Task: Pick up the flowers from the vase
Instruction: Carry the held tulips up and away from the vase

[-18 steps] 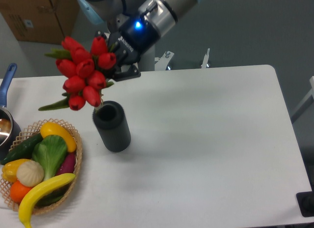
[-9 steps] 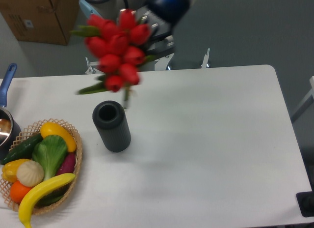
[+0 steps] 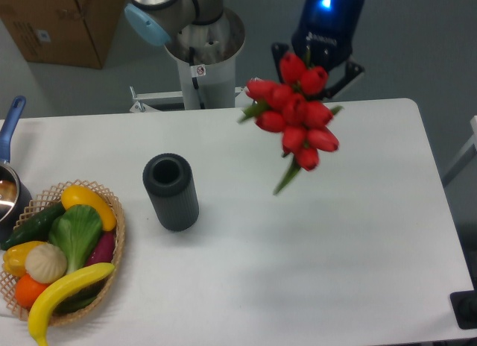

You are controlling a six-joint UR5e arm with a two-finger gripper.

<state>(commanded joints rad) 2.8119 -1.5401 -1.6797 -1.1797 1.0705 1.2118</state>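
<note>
At 1 o'clock in the view, above the far edge of the table point(image 3: 358, 234), the gripper point(image 3: 319, 68) hangs with its blue light lit on the wrist. Its jaws are shut around the flowers point(image 3: 295, 115), though the buds hide the fingertips, so only the dark finger links show on either side. The red tulip buds bunch just below the wrist, and the picture blurs them slightly. A green stem and leaf trail out of the bunch toward 7 o'clock, ending in the air with the white tabletop behind them.

The bunch is fully out of the vase point(image 3: 171, 192) and well apart from it. The vase stands upright at about 9 o'clock from the flowers, on the left half of the table, its round mouth open and dark.

Further out, at 8 o'clock in the view, a wicker basket point(image 3: 115, 241) sits near the vase, filled with vegetables and a yellow banana point(image 3: 63, 292). Beyond the basket, at the left edge, part of a pot with a blue handle point(image 3: 11, 122) shows. At 12 o'clock, behind the table, the metal robot base point(image 3: 201, 59) rises, and a cardboard box point(image 3: 63, 21) fills the 11 o'clock corner.
</note>
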